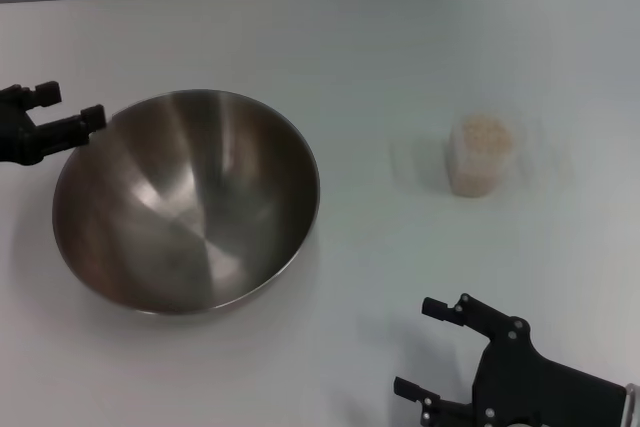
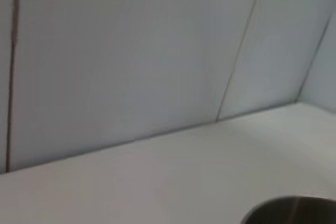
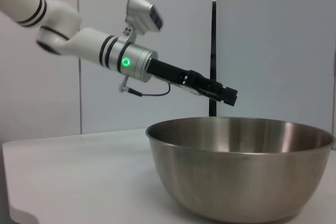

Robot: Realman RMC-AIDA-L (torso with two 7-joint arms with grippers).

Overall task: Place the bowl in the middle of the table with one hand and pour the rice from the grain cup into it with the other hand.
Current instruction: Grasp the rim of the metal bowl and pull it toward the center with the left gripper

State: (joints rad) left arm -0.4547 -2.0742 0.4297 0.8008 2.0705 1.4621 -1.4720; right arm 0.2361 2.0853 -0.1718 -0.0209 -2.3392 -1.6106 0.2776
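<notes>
I read the scene from the head view, treating the table (image 1: 400, 37) as a clock face. The bowl (image 1: 186, 199) sits at about 9 o'clock from the table's centre, empty, its brushed inside catching the light. The cup (image 1: 481, 155) stands upright at about 2 o'clock, well apart from the bowl, with the rice (image 1: 482, 133) still heaped inside it.

My left gripper (image 1: 62, 115) hangs at the bowl's 10 o'clock rim, just beside and slightly above the metal; the right wrist view shows it (image 3: 223, 94) clear above the rim, not gripping it. Its fingers (image 1: 80, 124) stand apart in a moderate gap, holding nothing. My right gripper (image 1: 430, 347) waits near the table's 5 o'clock edge, its two fingers spread wide and empty, well apart from the cup.

I judge the step in hand to be the first one: placing the bowl. The bowl lies left of centre, so either it wants shifting toward the middle or this counts as placed; I cannot tell which from here. No rice has been poured.

The next move, as I see it, calls for the right gripper to travel toward 2 o'clock, close around the cup's wall without crushing the thin plastic, lift it level, and carry it over the bowl before tipping. The left gripper should take hold of the rim first.
</notes>
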